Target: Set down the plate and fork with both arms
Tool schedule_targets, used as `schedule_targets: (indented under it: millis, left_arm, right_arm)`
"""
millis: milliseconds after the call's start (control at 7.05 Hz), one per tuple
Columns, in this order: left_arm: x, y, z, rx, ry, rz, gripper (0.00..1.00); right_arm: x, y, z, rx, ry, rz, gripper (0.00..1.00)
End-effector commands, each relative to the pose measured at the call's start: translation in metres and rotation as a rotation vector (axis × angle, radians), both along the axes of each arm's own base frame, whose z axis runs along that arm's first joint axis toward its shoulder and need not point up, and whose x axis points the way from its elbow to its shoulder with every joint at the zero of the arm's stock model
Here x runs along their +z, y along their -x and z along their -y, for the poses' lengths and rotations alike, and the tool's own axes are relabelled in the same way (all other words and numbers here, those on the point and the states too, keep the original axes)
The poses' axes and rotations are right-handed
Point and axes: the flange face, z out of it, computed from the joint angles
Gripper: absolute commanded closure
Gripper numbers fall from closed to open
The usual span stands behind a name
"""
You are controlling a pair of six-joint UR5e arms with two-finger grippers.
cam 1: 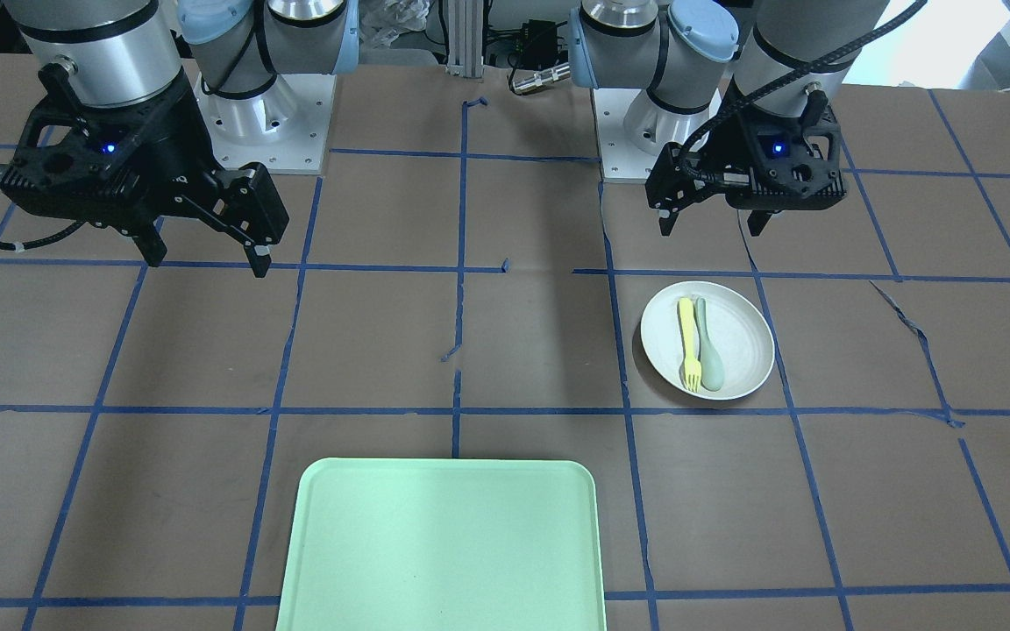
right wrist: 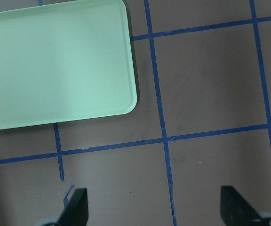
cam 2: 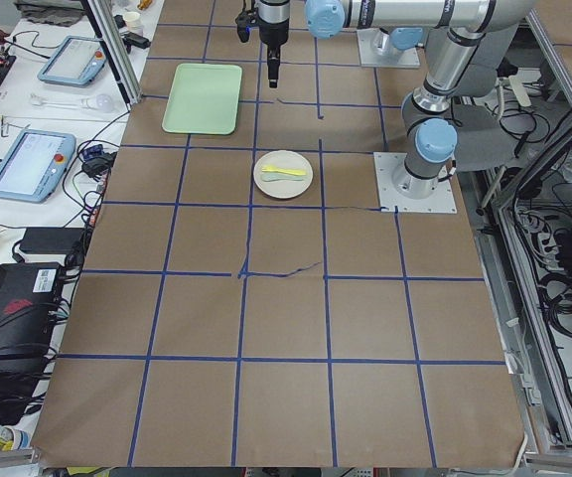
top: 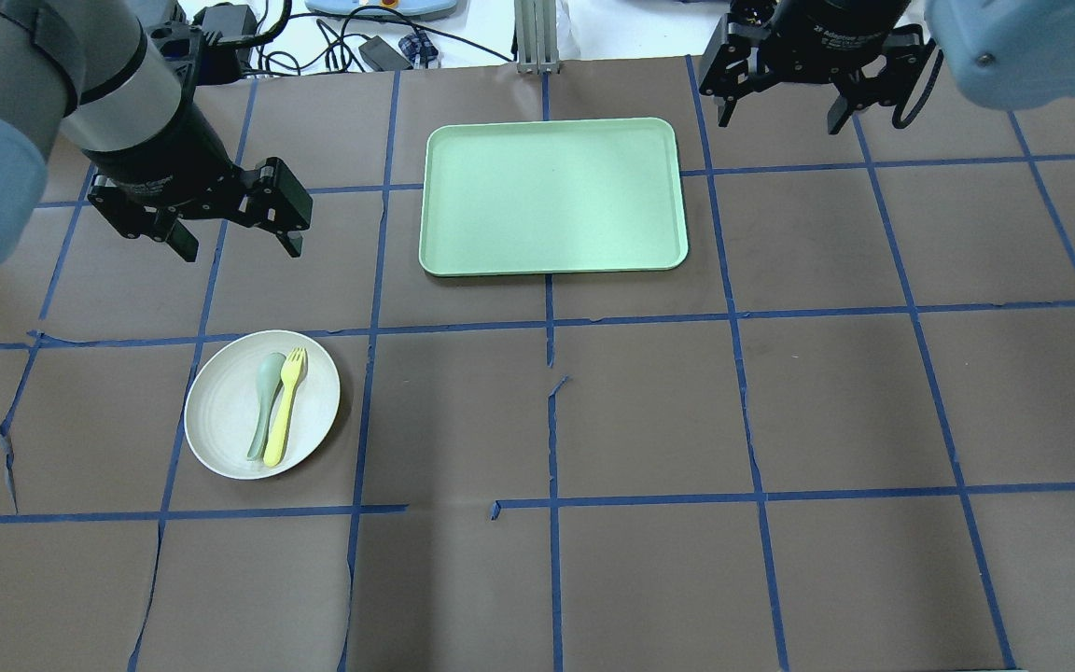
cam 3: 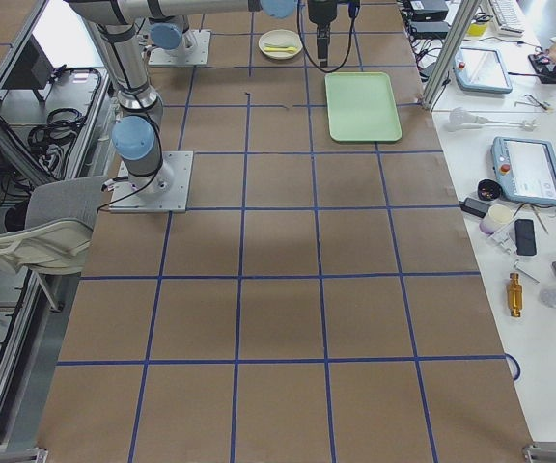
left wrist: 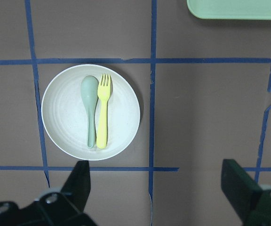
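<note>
The off-white plate [top: 220,425] lies on the table's left half, as the overhead view shows it. The yellow fork [top: 286,411] lies on it, side by side with a pale grey-green spoon [top: 264,401]. My left gripper [top: 241,245] hangs open and empty above the table, just beyond the plate. In the left wrist view the plate [left wrist: 65,122] and fork [left wrist: 102,117] lie ahead of the open left gripper [left wrist: 156,188]. My right gripper [top: 780,117] is open and empty, high beside the tray's right end. In the front view the plate [cam 1: 746,342] is at the right.
A light-green rectangular tray [top: 551,196] lies at the table's far middle, with nothing on it; it also shows in the right wrist view [right wrist: 55,61]. Blue tape lines grid the brown table cover. Both arm bases stand at the robot's edge of the table.
</note>
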Motion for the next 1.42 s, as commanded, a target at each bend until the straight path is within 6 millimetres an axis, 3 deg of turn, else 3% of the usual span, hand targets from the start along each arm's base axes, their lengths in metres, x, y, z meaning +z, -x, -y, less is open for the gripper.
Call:
schedule_targets:
  millis: [0,568,710,994,1277]
  left_arm:
    - [-0.004,-0.011,0.005,0.014,-0.007,-0.006,0.00]
    - [-0.004,-0.059,0.011,0.094,-0.017,0.005,0.00]
    - [-0.010,-0.083,0.015,0.135,-0.029,-0.005,0.00]
    - [-0.042,-0.141,0.023,0.050,-0.061,-0.026,0.00]
    - [-0.094,-0.189,0.020,0.118,-0.114,-0.052,0.00]
  right_arm:
    - [0.000,0.000,0.001,0.000,0.000,0.001,0.00]
    - [0.000,0.000,0.001,0.000,0.000,0.001,0.00]
    - [0.000,0.000,0.001,0.000,0.000,0.001,0.00]
    - [0.000,0.000,0.001,0.000,0.000,0.001,0.00]
    - [0.000,0.000,0.001,0.000,0.000,0.001,0.00]
